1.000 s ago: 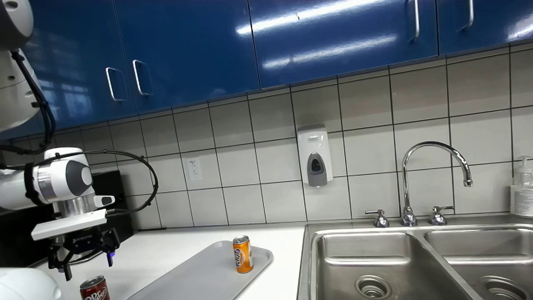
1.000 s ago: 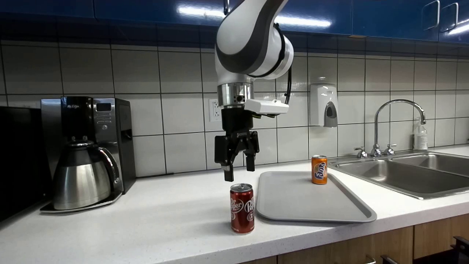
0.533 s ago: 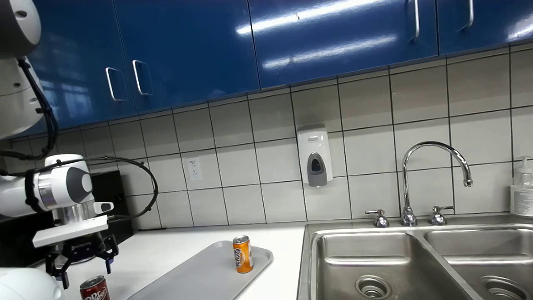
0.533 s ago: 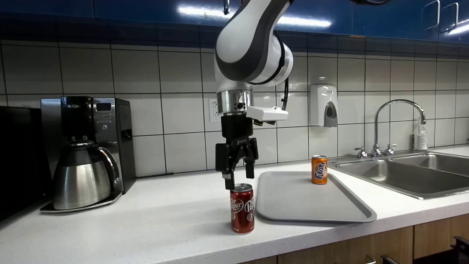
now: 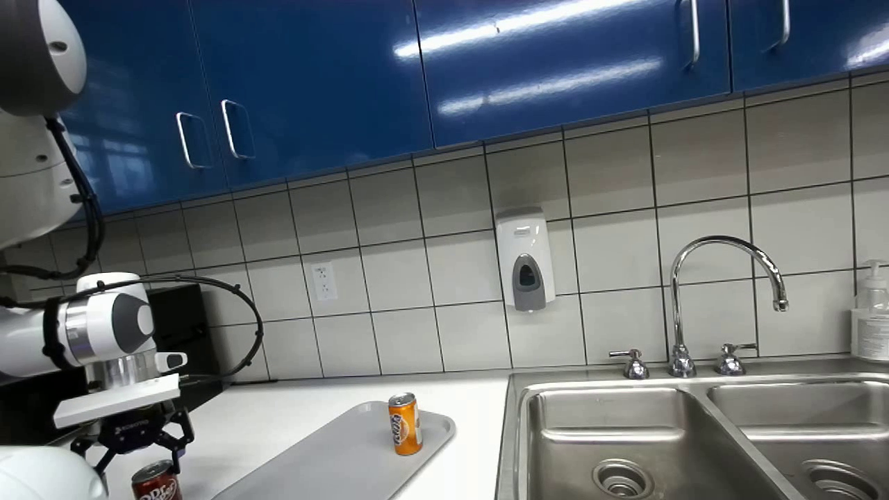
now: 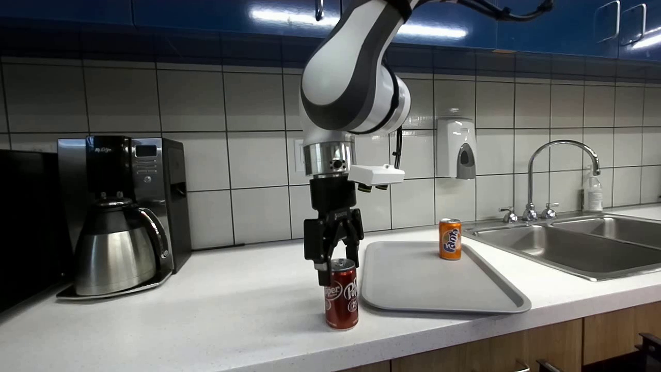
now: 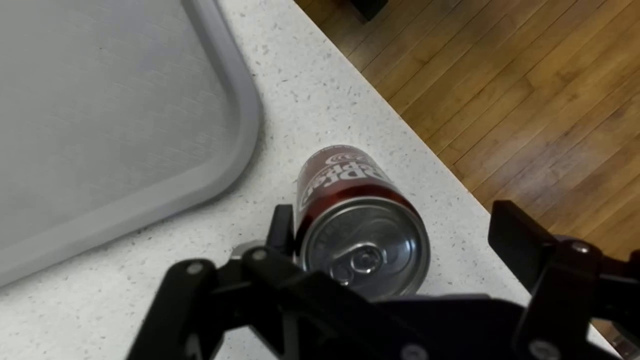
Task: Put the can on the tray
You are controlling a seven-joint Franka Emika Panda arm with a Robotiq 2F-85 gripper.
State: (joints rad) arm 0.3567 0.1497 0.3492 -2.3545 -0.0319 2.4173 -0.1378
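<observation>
The dark red can (image 6: pixel 342 305) stands upright on the counter beside the grey tray (image 6: pixel 439 292), near the counter's front edge. My gripper (image 6: pixel 339 269) points down over the can with its fingers spread around the can's top. In the wrist view the gripper (image 7: pixel 392 220) is open. Its left finger (image 7: pixel 281 227) is right beside the can (image 7: pixel 345 175), and I cannot tell if they touch. A wide gap separates the can from the right finger (image 7: pixel 520 240). The tray's corner (image 7: pixel 245 115) lies just left of the can. An exterior view shows only the can's upper part (image 5: pixel 158 488).
An orange can (image 6: pixel 450 240) stands on the tray's far end, seen in both exterior views. A coffee maker (image 6: pixel 175 206) with a steel carafe (image 6: pixel 119 258) stands at the left. The steel sink (image 6: pixel 563 245) lies right of the tray. The counter edge (image 7: pixel 425 145) drops to the wooden floor.
My gripper has moved down from above the can until its open fingers are around the can's top. The can and tray have not visibly moved.
</observation>
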